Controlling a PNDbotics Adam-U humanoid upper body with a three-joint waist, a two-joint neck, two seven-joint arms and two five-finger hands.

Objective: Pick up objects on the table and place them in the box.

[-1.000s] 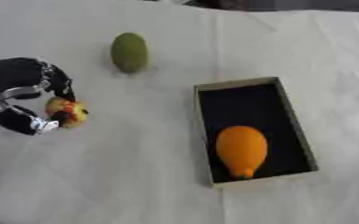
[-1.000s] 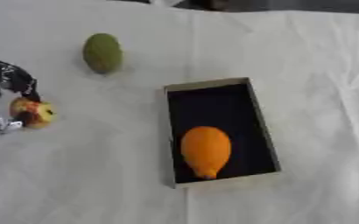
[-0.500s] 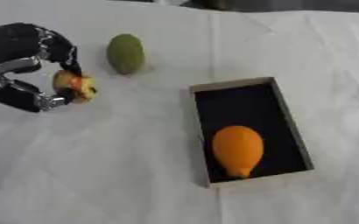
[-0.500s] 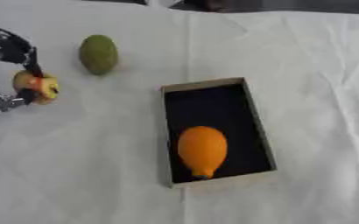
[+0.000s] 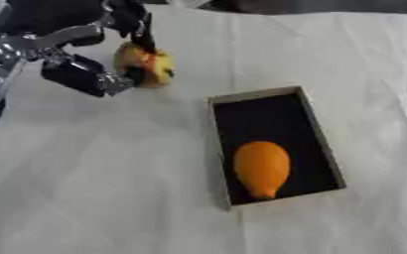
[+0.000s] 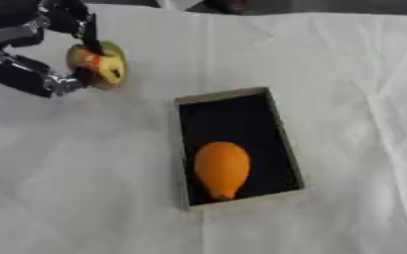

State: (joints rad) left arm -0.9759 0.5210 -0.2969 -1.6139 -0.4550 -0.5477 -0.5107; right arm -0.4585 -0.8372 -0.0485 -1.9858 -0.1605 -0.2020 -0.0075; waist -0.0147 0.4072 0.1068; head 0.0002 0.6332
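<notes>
My left hand [image 5: 55, 22], black with silver joints, reaches in from the upper left and is shut on a small yellow-and-red fruit [image 5: 144, 63], pinched between its fingers and thumb above the cloth. The fruit hangs to the upper left of the box [image 5: 222, 149], a shallow tan-walled tray with a black inside. An orange fruit [image 5: 261, 167] lies in the box's near half. A greenish edge [image 6: 118, 58] shows just behind the held fruit; the green fruit seen there before is otherwise hidden. My right hand is in no view.
A wrinkled white cloth [image 5: 102, 188] covers the table. Its dark far edge runs along the top of the views.
My left hand has risen and carried the yellow-and-red fruit up and to the right, toward the box, and now covers the green fruit. The box and orange fruit have stayed put.
</notes>
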